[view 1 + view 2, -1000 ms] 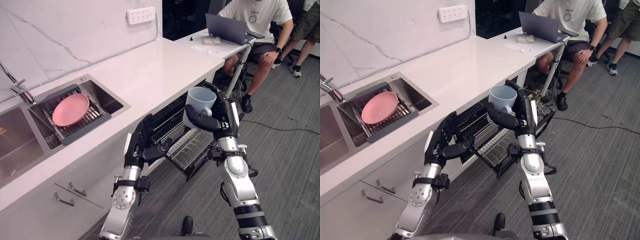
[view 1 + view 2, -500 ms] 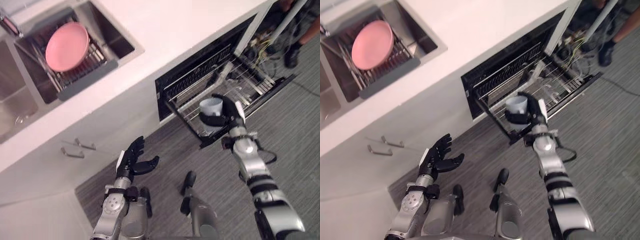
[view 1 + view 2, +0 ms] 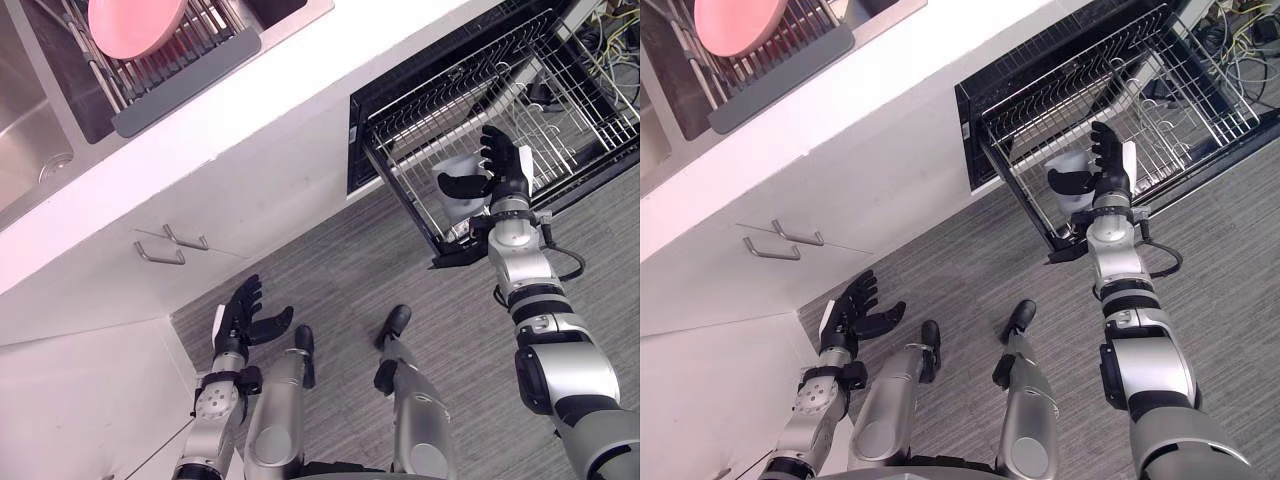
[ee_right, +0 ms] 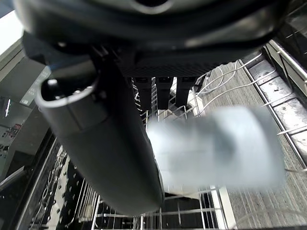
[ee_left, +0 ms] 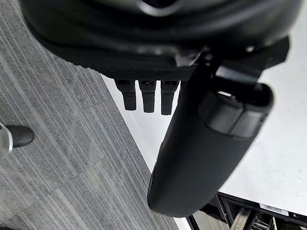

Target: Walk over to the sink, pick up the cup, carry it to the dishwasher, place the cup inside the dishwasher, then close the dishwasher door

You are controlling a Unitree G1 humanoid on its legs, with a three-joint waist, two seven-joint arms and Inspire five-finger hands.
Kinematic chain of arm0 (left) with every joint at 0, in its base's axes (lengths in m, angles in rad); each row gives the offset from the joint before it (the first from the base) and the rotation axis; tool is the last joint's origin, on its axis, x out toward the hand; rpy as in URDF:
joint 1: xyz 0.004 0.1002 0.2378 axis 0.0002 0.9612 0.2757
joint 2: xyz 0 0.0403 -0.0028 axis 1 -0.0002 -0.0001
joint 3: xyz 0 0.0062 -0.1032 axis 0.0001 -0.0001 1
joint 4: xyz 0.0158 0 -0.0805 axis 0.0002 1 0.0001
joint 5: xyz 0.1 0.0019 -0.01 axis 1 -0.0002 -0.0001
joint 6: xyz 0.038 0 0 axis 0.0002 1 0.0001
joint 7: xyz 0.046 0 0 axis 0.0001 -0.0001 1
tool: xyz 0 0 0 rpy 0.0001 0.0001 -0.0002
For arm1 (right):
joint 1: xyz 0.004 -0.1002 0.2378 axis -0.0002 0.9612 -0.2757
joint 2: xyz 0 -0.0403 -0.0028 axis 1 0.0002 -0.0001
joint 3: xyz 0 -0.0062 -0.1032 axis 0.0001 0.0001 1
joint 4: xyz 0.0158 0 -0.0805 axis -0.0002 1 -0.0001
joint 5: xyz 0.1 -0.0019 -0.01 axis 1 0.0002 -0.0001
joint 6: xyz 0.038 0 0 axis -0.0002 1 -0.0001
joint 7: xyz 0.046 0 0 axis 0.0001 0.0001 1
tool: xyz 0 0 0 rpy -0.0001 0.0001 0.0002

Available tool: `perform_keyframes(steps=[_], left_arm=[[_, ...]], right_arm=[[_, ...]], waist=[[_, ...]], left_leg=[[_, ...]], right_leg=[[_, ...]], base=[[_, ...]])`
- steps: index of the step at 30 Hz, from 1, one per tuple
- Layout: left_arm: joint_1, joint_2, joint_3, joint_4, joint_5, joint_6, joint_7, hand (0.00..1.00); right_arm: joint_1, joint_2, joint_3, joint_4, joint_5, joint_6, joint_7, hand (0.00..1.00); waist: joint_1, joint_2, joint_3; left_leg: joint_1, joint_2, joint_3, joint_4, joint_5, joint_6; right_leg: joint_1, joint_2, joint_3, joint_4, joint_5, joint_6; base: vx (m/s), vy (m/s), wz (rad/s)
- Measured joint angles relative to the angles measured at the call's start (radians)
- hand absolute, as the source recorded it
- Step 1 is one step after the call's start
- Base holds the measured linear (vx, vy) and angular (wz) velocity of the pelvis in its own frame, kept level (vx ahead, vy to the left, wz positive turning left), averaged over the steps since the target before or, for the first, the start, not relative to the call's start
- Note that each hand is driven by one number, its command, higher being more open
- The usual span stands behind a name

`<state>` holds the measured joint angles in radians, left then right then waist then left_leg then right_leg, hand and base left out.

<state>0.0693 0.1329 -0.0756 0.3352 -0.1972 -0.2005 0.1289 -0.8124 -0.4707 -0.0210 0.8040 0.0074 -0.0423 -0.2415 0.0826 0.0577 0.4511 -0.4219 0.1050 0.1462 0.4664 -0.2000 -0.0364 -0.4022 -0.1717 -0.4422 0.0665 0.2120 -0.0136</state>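
Fingers (image 3: 247, 296) on the left hand (image 3: 240, 325) are spread and straight, holding nothing, low over the grey floor (image 3: 340, 280) beside the white cupboard (image 3: 230, 190). Further out, the right hand (image 3: 500, 170) is at the pulled-out wire rack (image 3: 570, 105) of the dishwasher (image 3: 356, 140). Its fingers stand straight and its thumb juts across the front of the pale cup (image 3: 463, 206), not curled round it. That cup sits in the rack's near corner, just beside the palm; whether they touch I cannot tell. Beyond, set in the white surface (image 3: 300, 70), a sink (image 3: 40, 120) holds a pink plate (image 3: 135, 18) on a grey drainer (image 3: 185, 72).
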Motion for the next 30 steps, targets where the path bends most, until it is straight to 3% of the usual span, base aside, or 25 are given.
perform_keyframes(steps=[5,8,13,17,20,21,22,23,24,29,30], left_arm=[[-0.006,-0.021,0.000,0.003,0.001,0.000,0.000,0.90],[-0.006,-0.029,0.001,0.014,0.002,0.000,-0.001,0.90],[0.007,-0.035,0.002,0.064,0.007,0.008,-0.004,0.90],[0.035,-0.042,0.009,0.115,0.034,0.023,-0.004,0.90],[0.042,-0.053,0.009,0.133,0.040,0.023,-0.003,0.90],[0.042,-0.058,0.009,0.139,0.041,0.023,-0.003,0.90],[0.043,-0.067,0.009,0.146,0.041,0.023,-0.003,0.90],[0.051,-0.074,0.009,0.158,0.041,0.022,-0.004,0.90],[0.056,-0.076,0.009,0.169,0.041,0.022,-0.004,0.90],[0.116,-0.071,0.009,0.243,0.053,0.028,-0.005,0.90],[0.137,-0.070,0.008,0.255,0.062,0.034,-0.007,0.90]], right_arm=[[0.148,0.030,-0.056,-0.311,0.000,-0.009,-0.024,0.90],[0.291,0.091,-0.075,-0.503,0.000,-0.034,-0.030,0.90],[0.551,0.234,-0.109,-0.729,-0.001,-0.043,-0.019,0.90],[0.709,0.330,-0.129,-0.901,-0.002,-0.047,-0.008,0.90],[0.766,0.348,-0.129,-1.004,-0.020,-0.091,-0.004,0.90],[0.776,0.352,-0.129,-1.030,-0.034,-0.103,-0.004,0.90],[0.787,0.357,-0.130,-1.059,-0.037,-0.117,0.000,0.90],[0.788,0.358,-0.129,-1.074,-0.045,-0.133,0.001,0.90],[0.789,0.358,-0.127,-1.075,-0.047,-0.137,0.001,0.90],[0.789,0.351,-0.099,-1.082,-0.088,-0.141,0.009,0.90],[0.788,0.336,-0.087,-1.077,-0.091,-0.140,0.014,0.90]], waist=[[-0.008,-0.001,0.002],[-0.020,-0.006,-0.001],[-0.048,-0.023,-0.015],[-0.060,-0.038,-0.100],[-0.077,-0.044,-0.148],[-0.081,-0.046,-0.158],[-0.089,-0.052,-0.167],[-0.102,-0.051,-0.180],[-0.100,-0.053,-0.189],[-0.097,-0.056,-0.219],[-0.099,-0.058,-0.219]], left_leg=[[0.040,0.002,0.000,-0.008,-0.007,0.002],[0.086,0.001,0.000,-0.032,-0.017,0.009],[0.190,-0.002,-0.016,-0.121,0.006,-0.011],[0.252,0.000,-0.045,-0.195,0.025,-0.030],[0.289,-0.002,-0.047,-0.261,0.073,-0.043],[0.301,0.000,-0.008,-0.282,0.092,-0.045],[0.309,0.007,0.107,-0.299,0.123,-0.035],[0.317,0.038,0.284,-0.297,0.115,0.007],[0.322,0.053,0.325,-0.287,0.113,0.009],[0.312,0.043,0.330,-0.202,0.058,0.020],[0.314,0.032,0.329,-0.168,0.024,0.031]], right_leg=[[0.040,0.002,-0.001,0.003,-0.012,0.003],[0.075,0.001,-0.002,0.006,-0.037,0.018],[0.148,-0.002,-0.028,0.021,-0.080,0.023],[0.190,-0.005,-0.068,0.040,-0.123,0.026],[0.230,-0.022,-0.122,0.039,-0.144,0.029],[0.250,-0.031,-0.144,0.038,-0.149,0.029],[0.276,-0.044,-0.174,0.033,-0.152,0.030],[0.310,-0.052,-0.215,0.022,-0.157,0.041],[0.315,-0.055,-0.219,0.023,-0.159,0.046],[0.318,-0.111,-0.218,0.100,-0.202,0.082],[0.308,-0.149,-0.212,0.167,-0.232,0.092]], base=[[0.00,0.063,0.00],[0.01,0.050,0.01],[0.09,0.020,0.11],[0.17,0.004,0.27],[0.10,-0.013,0.55],[0.02,0.005,0.77],[-0.05,0.054,0.98],[-0.07,0.070,0.83],[-0.05,0.065,0.57],[-0.02,0.136,0.11],[0.02,0.219,0.11]])
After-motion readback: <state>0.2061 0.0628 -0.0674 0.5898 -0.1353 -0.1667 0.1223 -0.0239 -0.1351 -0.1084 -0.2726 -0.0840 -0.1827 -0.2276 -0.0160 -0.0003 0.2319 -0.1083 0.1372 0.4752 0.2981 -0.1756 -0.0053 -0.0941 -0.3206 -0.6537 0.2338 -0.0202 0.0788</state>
